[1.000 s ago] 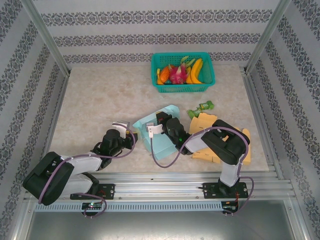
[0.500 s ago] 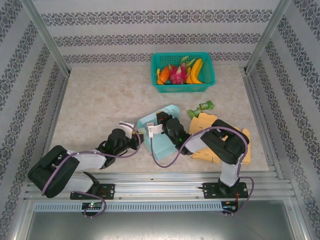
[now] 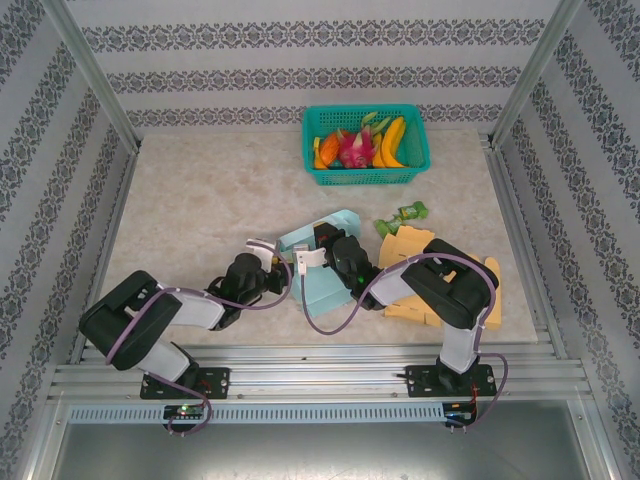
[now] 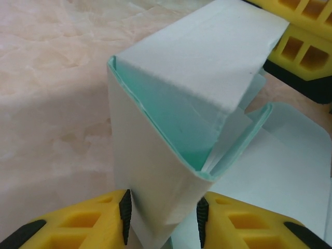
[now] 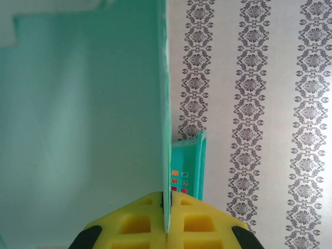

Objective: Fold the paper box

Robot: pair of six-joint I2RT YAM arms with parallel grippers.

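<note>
the left hand (image 4: 162, 220) has slid right and now sits open around a corner of the paper box (image 3: 325, 285), low in the middle of the frame, with the right hand (image 5: 166, 213) clamped on its wall, ready to fold.

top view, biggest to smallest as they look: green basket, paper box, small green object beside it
1. green basket
2. paper box: close behind, but partly covered, so this is unsure
3. small green object: clearly smallest
</note>
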